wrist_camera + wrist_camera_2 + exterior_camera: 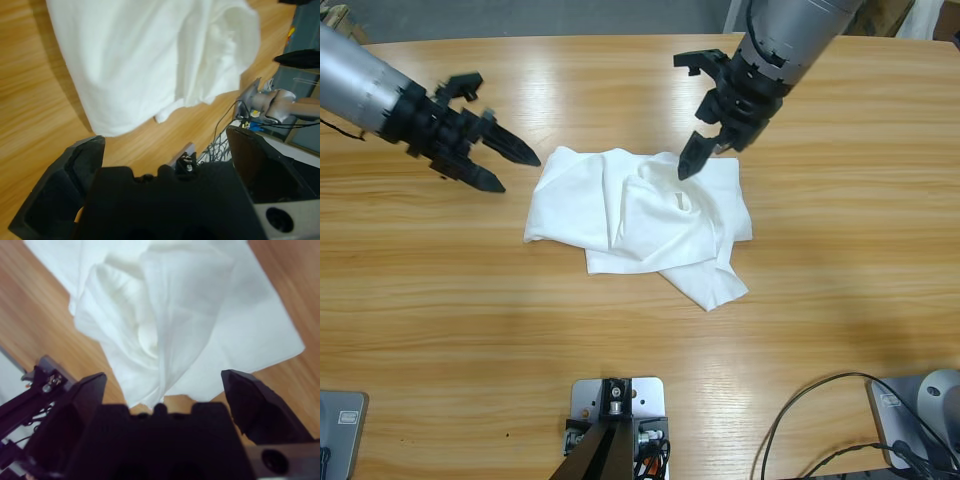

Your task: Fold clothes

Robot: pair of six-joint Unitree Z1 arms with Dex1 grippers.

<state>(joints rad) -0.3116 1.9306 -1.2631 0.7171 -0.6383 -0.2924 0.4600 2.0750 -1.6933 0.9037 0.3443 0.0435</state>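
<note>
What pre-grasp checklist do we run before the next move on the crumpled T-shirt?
1. Left gripper open, holding nothing: ok.
2. Right gripper open, holding nothing: ok.
3. T-shirt fully on the wooden table, none over an edge: ok.
4. T-shirt lying flat: not ok, bunched with overlapping layers.
5. Left gripper beside the shirt's edge, apart from it: ok.
6. Right gripper's lower jaw tip touching the cloth near the neck: cannot tell.

White T-shirt [640,215] crumpled mid-table [440,300]; two open grippers flank it.
</note>
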